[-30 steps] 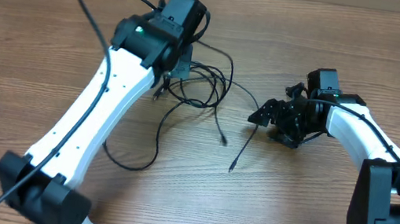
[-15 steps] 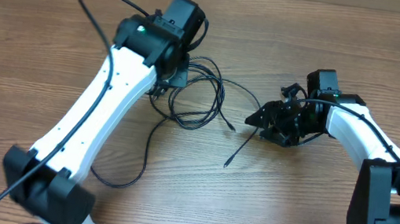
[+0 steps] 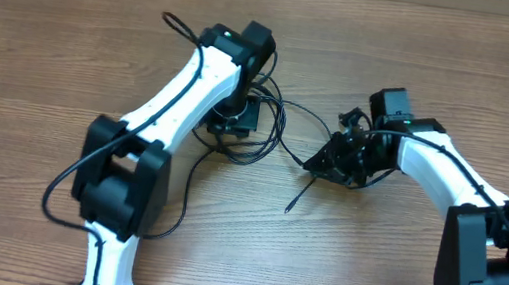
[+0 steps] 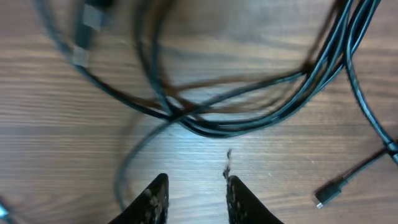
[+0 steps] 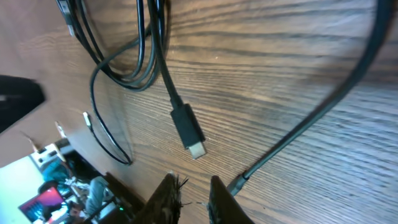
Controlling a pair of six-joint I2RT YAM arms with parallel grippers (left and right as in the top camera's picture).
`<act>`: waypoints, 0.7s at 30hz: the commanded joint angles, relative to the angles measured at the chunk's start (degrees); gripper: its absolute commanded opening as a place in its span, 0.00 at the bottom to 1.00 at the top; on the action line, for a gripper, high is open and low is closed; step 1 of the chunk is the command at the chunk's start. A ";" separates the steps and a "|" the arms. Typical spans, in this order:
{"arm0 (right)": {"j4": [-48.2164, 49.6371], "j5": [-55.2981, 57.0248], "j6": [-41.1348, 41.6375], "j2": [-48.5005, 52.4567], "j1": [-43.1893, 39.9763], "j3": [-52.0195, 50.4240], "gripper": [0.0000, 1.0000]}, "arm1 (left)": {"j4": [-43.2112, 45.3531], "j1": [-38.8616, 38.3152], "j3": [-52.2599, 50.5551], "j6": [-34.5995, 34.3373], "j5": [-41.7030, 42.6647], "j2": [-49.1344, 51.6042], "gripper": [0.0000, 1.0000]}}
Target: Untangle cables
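The cables (image 3: 273, 125) are thin black cords lying in a loose tangle on the wooden table (image 3: 33, 69), between the two arms. My left gripper (image 3: 235, 124) hovers over the tangle's left side. In the left wrist view it (image 4: 196, 179) is open with bare wood between its fingers, and the crossing cords (image 4: 249, 124) lie just ahead. My right gripper (image 3: 318, 164) is at the tangle's right edge. Its jaws (image 5: 191, 180) stand narrowly apart with nothing between them. A silver-tipped plug (image 5: 188, 132) lies just ahead, and one cord (image 5: 298, 134) passes outside the right finger.
One cord end (image 3: 293, 202) trails toward the front of the table. Another long strand (image 3: 180, 202) curves down beside the left arm's base. A small plug (image 4: 328, 195) lies to the right of the left fingers. Clutter (image 5: 56, 180) shows beyond the table edge.
The left arm has swung right and its gripper has opened. The right gripper has edged left and its jaws have closed most of the way. The tangle has shifted slightly.
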 commanded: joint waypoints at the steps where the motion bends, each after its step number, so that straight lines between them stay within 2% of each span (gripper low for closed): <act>1: 0.28 3.50 0.04 -1.60 1.92 0.66 0.15 | -0.92 -0.13 1.16 0.87 7.56 3.41 0.33; 6: -0.33 7.89 0.02 -1.60 3.78 0.66 0.16 | -2.95 -0.20 1.16 1.18 6.08 6.49 0.33; 9: -1.38 9.44 0.02 -1.60 4.39 0.66 0.17 | -5.55 0.70 1.22 1.42 2.58 6.38 0.14; 10: -1.75 9.73 0.00 -1.60 4.50 0.66 0.18 | -6.29 1.14 1.22 1.44 2.49 6.08 0.12; 12: -2.60 10.03 0.00 -1.60 4.59 0.66 0.25 | -7.28 1.99 1.22 1.60 3.02 5.22 0.12; 17: -3.85 9.25 0.00 -1.60 5.77 0.66 0.55 | -8.81 2.34 1.22 2.47 0.48 1.62 0.15; 21: -1.95 6.47 0.85 -1.60 9.16 0.66 0.59 | -9.16 2.51 1.22 -1.68 -5.60 -1.51 0.20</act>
